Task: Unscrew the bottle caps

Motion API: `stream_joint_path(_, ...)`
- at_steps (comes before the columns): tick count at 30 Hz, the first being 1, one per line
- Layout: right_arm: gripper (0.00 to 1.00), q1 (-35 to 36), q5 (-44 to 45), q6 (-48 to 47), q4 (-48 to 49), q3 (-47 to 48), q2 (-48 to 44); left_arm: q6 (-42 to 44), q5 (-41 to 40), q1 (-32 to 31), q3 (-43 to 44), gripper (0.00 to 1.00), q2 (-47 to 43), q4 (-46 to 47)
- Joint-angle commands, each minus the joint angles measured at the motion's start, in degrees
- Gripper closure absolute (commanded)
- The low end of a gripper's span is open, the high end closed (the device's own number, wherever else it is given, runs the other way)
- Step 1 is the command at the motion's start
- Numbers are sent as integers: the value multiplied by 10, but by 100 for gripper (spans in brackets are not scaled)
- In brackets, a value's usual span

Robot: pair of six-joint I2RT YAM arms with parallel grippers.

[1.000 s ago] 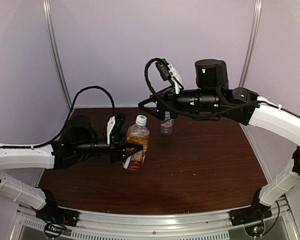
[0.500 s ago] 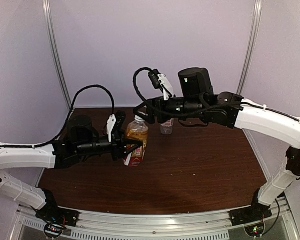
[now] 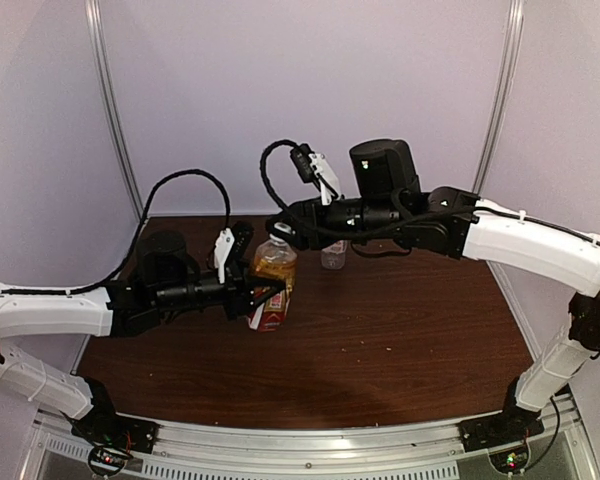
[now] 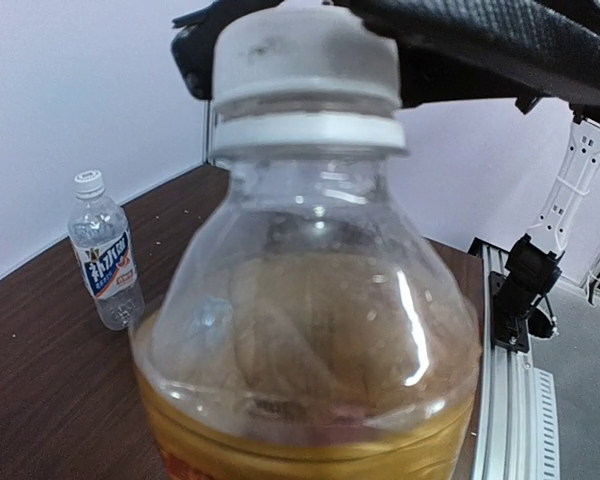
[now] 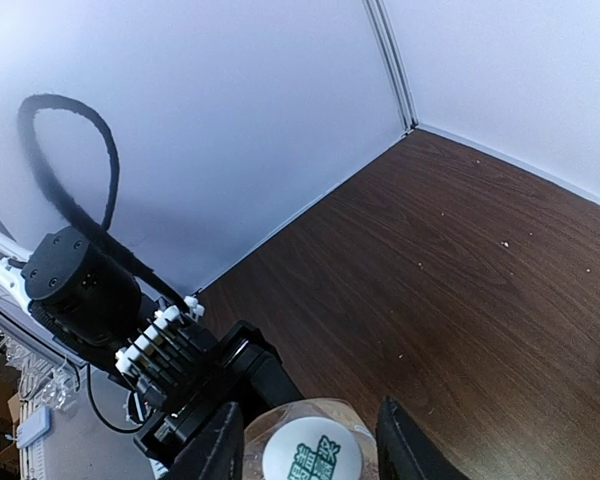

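The amber-brown bottle (image 3: 275, 266) is held up over the table's left middle, its red-white label low on the body. My left gripper (image 3: 264, 296) is shut on that body; in the left wrist view the bottle (image 4: 310, 330) fills the picture and hides the fingers. The white bottle cap (image 4: 305, 80) is still on the neck. My right gripper (image 3: 280, 233) comes down from above, and its black fingers (image 5: 220, 450) are still closing in on both sides of the cap (image 5: 305, 458). The clear bottle (image 3: 333, 256) with its own white cap (image 4: 89, 183) stands free behind.
The table's back wall and a corner rail (image 5: 390, 60) are close behind both bottles. The right arm's long white link (image 3: 530, 245) reaches across the right half of the table. Dark wood surface (image 3: 400, 340) lies in front.
The right arm has swung left and down from above the clear bottle to the amber bottle's cap, and its jaws have narrowed around it. The left gripper and its bottle stayed put.
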Motion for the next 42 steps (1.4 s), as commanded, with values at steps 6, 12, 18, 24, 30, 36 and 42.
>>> stream_joint_path(6,64,3,-9,-6,13,1,10,8,-17,-2,11,63,-15,19)
stream_joint_path(12,75,3,-15,-31,19,-3,5,14,-17,-2,7,63,-25,18)
stream_joint_path(18,81,-4,-85,-118,36,-14,-15,22,37,-2,-9,63,-45,36)
stream_joint_path(24,81,-15,-313,-301,-34,8,-13,25,230,-2,-10,63,-58,63)
stream_joint_path(30,75,-25,-400,-396,-132,58,7,-11,330,-2,-20,63,-63,122)
stream_joint_path(36,71,-32,-386,-372,-115,49,1,-10,321,-2,-16,63,-58,118)
stream_joint_path(42,60,-32,-327,-304,-73,35,-15,5,296,-2,-11,63,-53,96)
